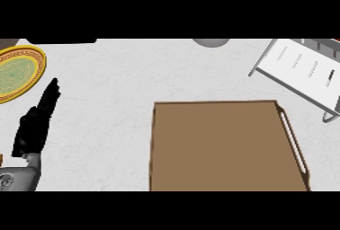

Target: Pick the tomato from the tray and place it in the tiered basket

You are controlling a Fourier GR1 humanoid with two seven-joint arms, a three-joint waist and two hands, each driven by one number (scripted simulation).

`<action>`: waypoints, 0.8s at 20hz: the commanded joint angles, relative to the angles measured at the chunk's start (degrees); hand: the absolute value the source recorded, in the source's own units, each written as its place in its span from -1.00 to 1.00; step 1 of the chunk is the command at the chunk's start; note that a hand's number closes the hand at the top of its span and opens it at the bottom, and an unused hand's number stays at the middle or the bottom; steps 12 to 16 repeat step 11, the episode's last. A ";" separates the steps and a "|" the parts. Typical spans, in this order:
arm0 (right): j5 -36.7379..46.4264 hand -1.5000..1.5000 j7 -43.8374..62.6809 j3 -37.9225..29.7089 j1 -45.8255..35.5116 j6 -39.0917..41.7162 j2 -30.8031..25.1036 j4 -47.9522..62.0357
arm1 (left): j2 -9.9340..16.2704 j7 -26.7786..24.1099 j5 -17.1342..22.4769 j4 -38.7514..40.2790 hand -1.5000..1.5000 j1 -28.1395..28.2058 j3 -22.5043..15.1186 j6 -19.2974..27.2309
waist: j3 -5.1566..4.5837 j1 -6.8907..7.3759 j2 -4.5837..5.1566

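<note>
The brown tray [225,146] lies on the counter at the lower middle, with a brown handle along its right side; no tomato shows on it. The white tiered basket [302,72] stands at the upper right, cut by the view's edge. A small red patch shows at the basket's top right corner; I cannot tell what it is. My left hand [34,126] rests at the left edge, open, fingers straight and pointing up, holding nothing. The right hand is out of the view.
A yellow and green patterned plate [16,72] sits at the upper left edge. A grey round object [211,42] peeks in at the top middle. White counter lies between the plate, the tray and the basket.
</note>
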 commanded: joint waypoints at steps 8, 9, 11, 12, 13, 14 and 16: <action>-13.56 -1.00 4.25 -7.24 23.14 12.45 -1.60 -33.47 | -0.21 -1.78 0.70 0.19 0.00 4.93 2.52 0.53 | 0.01 -4.04 -1.05; -13.64 -1.00 6.92 -6.86 23.03 13.65 -1.23 -37.78 | 0.28 0.63 0.20 -0.72 0.00 2.52 2.23 0.63 | -0.01 -4.50 -1.23; -16.53 -1.00 6.42 -10.31 30.46 13.23 -0.23 -45.09 | 1.04 -0.68 1.04 -1.29 0.00 4.29 2.94 -0.59 | 0.06 -3.77 -0.90; -16.53 -1.00 6.42 -10.31 30.46 13.23 -0.23 -45.09 | 1.04 -0.68 1.04 -1.29 0.00 4.29 2.94 -0.59 | 0.06 -3.77 -0.90; -16.53 -1.00 6.42 -10.31 30.46 13.23 -0.23 -45.09 | 1.04 -0.68 1.04 -1.29 0.00 4.29 2.94 -0.59 | 0.06 -3.77 -0.90; -16.53 -1.00 6.42 -10.31 30.46 13.23 -0.23 -45.09 | 1.04 -0.68 1.04 -1.29 0.00 4.29 2.94 -0.59 | 0.06 -3.77 -0.90; -16.53 -1.00 6.42 -10.31 30.46 13.23 -0.23 -45.09 | 1.04 -0.68 1.04 -1.29 0.00 4.29 2.94 -0.59 | 0.06 -3.77 -0.90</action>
